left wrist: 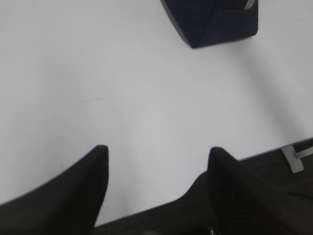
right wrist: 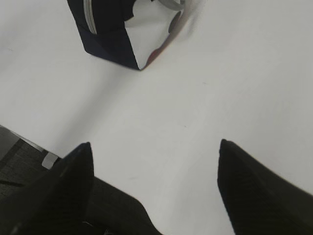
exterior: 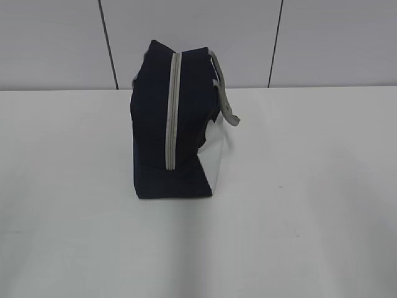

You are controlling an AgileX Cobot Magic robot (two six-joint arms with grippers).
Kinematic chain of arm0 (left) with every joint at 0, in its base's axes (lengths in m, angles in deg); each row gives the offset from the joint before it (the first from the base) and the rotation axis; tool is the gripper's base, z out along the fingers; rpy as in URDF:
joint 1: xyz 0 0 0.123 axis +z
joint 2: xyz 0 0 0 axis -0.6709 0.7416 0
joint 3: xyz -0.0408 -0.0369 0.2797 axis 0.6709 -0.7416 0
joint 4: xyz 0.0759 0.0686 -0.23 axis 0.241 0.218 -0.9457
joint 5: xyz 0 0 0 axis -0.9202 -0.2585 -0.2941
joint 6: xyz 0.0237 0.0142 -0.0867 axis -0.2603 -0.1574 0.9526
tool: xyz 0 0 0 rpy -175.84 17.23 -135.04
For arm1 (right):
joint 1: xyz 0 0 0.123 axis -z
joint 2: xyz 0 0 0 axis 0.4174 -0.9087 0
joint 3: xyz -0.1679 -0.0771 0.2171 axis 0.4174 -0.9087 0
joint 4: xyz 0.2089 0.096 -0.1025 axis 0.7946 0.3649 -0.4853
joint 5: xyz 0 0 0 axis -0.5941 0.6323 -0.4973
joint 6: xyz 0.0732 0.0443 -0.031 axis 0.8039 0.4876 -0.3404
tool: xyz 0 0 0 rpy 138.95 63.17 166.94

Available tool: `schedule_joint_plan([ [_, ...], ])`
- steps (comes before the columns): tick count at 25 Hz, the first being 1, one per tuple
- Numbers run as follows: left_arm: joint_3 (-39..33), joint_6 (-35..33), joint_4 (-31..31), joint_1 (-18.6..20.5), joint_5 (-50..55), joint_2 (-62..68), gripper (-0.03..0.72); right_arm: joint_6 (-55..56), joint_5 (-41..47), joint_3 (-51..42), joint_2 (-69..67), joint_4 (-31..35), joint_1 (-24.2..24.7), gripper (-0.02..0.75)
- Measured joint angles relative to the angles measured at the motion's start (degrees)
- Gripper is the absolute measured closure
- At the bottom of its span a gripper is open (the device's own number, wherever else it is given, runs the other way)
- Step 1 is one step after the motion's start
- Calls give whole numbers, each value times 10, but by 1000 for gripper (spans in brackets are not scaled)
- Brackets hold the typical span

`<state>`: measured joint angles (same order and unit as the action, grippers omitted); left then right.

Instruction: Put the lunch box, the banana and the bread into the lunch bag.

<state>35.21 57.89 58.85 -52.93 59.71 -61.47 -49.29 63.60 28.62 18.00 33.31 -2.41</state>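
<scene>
Both hands, left (left wrist: 156, 161) and right (right wrist: 154, 156), hang open and empty at the counter (exterior: 310, 186) edge. Bag (exterior: 173, 124) stands upper centre, zip seemingly closed. Box, banana and bread I cannot see. I judge nothing packed; opening the bag comes next.

The lunch bag (exterior: 177, 124) is navy blue, almost black in this light, with a light grey zipper (exterior: 172, 112) running down its end and grey strap handles (exterior: 224, 93). Its side panel (exterior: 216, 158) is white (the right wrist view shows a small red mark low on it). The table (exterior: 310, 205) is plain white, the wall (exterior: 335, 37) pale grey with thin dark lines. The fingers (left wrist: 88, 196) of both grippers are black.
</scene>
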Motion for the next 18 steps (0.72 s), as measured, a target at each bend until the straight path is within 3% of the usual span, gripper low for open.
schedule_joint_plan([
  [9, -1, 0, -8, 0, 0, 0, 244, 14, 65, -60, 135, -24, -1, 155],
  [18, -2, 0, -9, 0, 0, 0, 246, 29, 13, -81, 144, -58, -1, 155],
])
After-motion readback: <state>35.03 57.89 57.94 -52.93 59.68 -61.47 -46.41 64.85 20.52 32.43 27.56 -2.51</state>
